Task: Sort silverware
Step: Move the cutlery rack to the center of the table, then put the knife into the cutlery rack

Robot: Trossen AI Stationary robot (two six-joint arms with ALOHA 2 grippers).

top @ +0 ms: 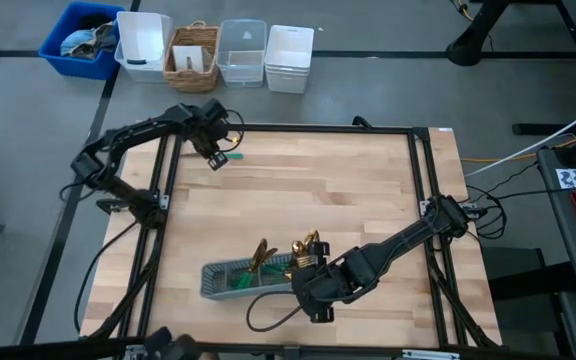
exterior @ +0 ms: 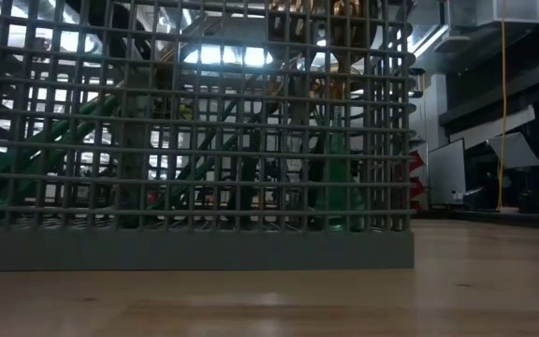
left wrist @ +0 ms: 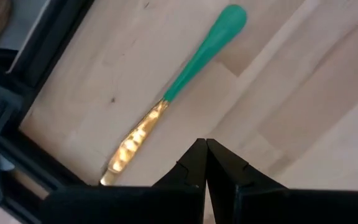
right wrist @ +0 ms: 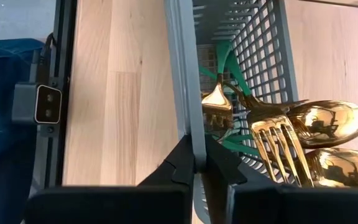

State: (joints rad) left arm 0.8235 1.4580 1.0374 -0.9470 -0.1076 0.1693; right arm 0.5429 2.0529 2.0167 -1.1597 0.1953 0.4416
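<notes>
While most of the silverware stands in the grey mesh tray near the table's front edge, gold heads up and teal handles down, one knife lies alone on the wood at the far left corner; the left claw hovers just above that knife with its fingers pressed together, holding nothing. At the tray's right end, the right claw is clamped on the tray's grey wall; forks and spoons lean just inside it.
</notes>
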